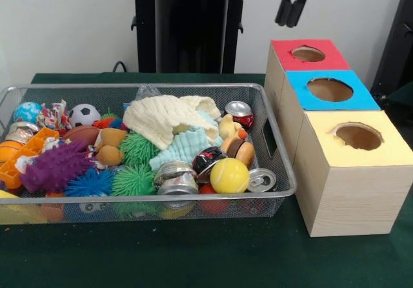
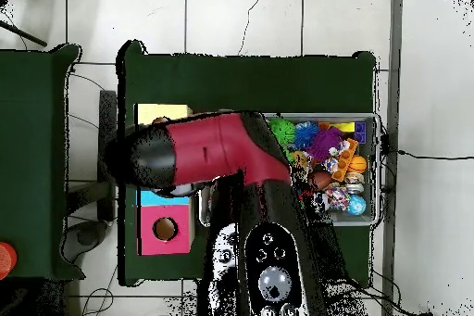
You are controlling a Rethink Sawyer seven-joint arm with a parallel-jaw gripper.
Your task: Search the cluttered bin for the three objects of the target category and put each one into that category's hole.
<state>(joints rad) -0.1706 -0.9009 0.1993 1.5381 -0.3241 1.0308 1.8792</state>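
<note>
From the front, the gripper (image 1: pixel 293 4) hangs high above the red-topped box (image 1: pixel 308 55), tilted, its dark fingers close together with nothing between them; the hole (image 1: pixel 330 89) in the blue top lies just nearer, and one clear film piece (image 1: pixel 146 92) peeks out at the far side of the bin (image 1: pixel 284 172), behind the cream cloth (image 1: pixel 169 117). From overhead, the red arm (image 2: pixel 208 150) reaches across the boxes, covering most of the blue top.

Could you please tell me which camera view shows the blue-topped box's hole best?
The front view: the hole shows whole and unobstructed there. In the overhead view the arm covers it, leaving only a blue sliver.
</note>
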